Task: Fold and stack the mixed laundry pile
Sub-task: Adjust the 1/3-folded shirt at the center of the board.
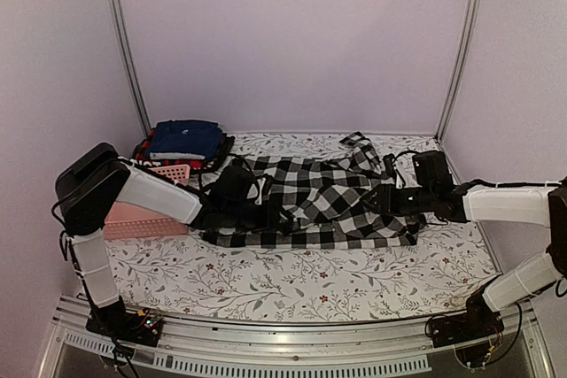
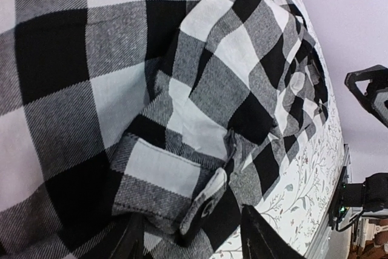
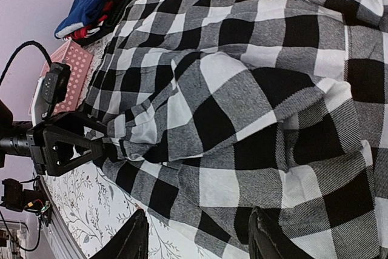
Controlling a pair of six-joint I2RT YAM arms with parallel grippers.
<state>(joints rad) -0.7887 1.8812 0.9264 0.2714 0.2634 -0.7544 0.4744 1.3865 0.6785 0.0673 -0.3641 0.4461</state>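
The large black-and-white checked shirt (image 1: 323,201) lies spread across the middle of the table. My left gripper (image 1: 259,212) is low over its left side. In the left wrist view its fingers (image 2: 130,238) stand apart, with a buttoned cuff (image 2: 203,201) of the shirt lying between them. My right gripper (image 1: 383,201) is over the shirt's right side, and its jaws (image 3: 200,241) stand apart above the fabric near the shoulder. At the back left, folded navy blue trousers (image 1: 184,137) sit on top of a red-and-black plaid piece (image 1: 145,150) and a black garment (image 1: 218,151).
A pink slotted basket (image 1: 142,214) lies under the left forearm at the table's left edge. The floral tablecloth (image 1: 292,276) shows in front of the shirt. Metal frame posts (image 1: 124,42) and pale walls close in the back and sides.
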